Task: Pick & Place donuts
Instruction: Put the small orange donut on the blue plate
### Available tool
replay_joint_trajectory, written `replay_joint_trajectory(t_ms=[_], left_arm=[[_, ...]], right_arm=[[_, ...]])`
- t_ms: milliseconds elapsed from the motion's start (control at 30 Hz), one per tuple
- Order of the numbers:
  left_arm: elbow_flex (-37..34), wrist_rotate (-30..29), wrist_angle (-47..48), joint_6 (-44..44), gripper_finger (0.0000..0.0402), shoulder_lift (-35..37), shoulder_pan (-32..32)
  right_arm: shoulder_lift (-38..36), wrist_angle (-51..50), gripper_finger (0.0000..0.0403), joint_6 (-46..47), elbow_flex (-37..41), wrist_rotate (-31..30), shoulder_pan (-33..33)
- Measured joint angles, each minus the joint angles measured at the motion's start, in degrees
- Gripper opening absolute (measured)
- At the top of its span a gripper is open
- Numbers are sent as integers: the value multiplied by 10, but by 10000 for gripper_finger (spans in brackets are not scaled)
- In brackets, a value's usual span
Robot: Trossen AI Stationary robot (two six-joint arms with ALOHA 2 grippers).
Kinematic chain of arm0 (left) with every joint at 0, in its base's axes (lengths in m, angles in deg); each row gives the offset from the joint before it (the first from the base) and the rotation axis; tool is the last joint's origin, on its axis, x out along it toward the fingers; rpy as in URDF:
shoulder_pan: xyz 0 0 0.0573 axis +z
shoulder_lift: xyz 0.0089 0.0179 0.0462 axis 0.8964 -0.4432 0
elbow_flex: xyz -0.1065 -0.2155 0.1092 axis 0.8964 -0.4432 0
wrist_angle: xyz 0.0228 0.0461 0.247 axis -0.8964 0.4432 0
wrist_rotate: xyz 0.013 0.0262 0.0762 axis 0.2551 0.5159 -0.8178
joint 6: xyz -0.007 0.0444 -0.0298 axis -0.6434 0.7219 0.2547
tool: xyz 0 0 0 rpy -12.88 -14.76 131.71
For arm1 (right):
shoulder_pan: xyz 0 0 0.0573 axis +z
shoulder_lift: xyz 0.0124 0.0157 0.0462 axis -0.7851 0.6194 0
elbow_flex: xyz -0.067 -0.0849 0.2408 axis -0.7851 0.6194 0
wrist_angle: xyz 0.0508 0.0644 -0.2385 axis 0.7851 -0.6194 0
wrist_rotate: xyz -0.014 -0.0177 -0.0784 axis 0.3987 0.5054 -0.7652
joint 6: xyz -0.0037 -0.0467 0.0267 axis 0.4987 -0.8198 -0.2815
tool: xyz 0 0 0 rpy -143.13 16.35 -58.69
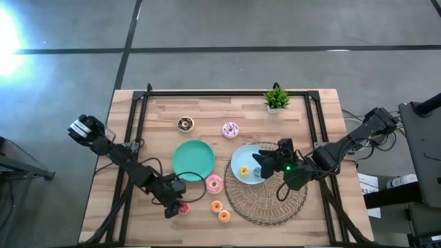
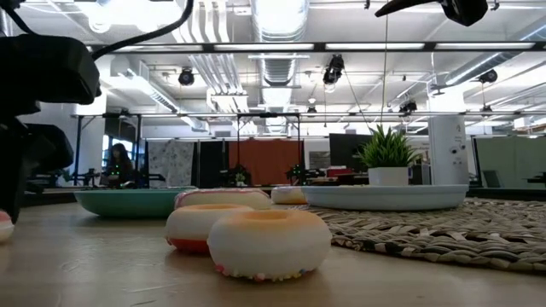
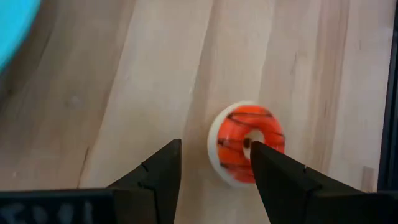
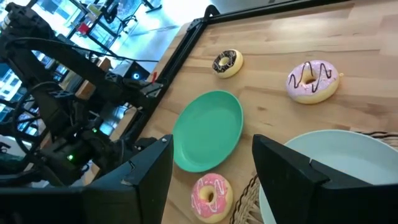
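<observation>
My left gripper (image 3: pixel 214 146) is open and low over the table's near left part (image 1: pixel 173 204). It points down at a tiny red ring donut (image 3: pixel 247 143) lying flat on the wood. One finger stands over the donut's hole, the other outside its rim. My right gripper (image 4: pixel 211 155) is open and empty above the light-blue plate (image 1: pixel 238 162), where a tiny orange donut (image 1: pixel 243 171) lies. A pink donut (image 1: pixel 214 183) lies near the green plate (image 1: pixel 193 158). Another pink donut (image 1: pixel 230 129) and a brown one (image 1: pixel 185 124) lie farther back. Two tiny orange donuts (image 1: pixel 216 205) (image 1: pixel 223 216) lie near the front. My left gripper comes at the red donut from above. One fingertip (image 3: pixel 258 152) shows over the donut's hole (image 3: pixel 254 138) and the other stands off beside its outer rim. I cannot tell whether either finger touches it. The donut lies flat on the table.
The light-blue plate sits on a round woven mat (image 1: pixel 272 200) at the table's right. A small potted plant (image 1: pixel 277 98) stands at the far edge. A black frame (image 1: pixel 138 117) runs along the table's sides. Bare wood lies at the far left and near right.
</observation>
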Motion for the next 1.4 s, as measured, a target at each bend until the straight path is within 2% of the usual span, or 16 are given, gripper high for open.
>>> replay_joint_trajectory(t_ms=[300,433,633,733,900,1000,1100,1267,1400], left_arm=[[35,-10,5,13,156,-54,-4],[47,-19,18,32,117,-61,-8],[50,-21,22,58,18,-45,-8],[51,-41,23,71,5,-32,-5],[78,-69,34,125,1,-3,20],[104,-85,33,192,1,-1,57],[136,-81,25,259,1,-15,123],[200,-33,15,363,1,-56,248],[242,24,-9,414,0,-100,320]], right_arm=[[0,-2,211,-5,0,-1,0],[0,-3,211,-7,0,-1,0],[0,-2,211,-7,0,-1,0],[-3,-2,211,-7,0,-6,4],[-16,0,211,-18,0,-53,20],[-27,0,211,-44,-4,-91,32],[-32,2,211,-71,-15,-122,40],[-33,2,211,-105,-34,-136,40],[-34,1,211,-129,-50,-147,42]])
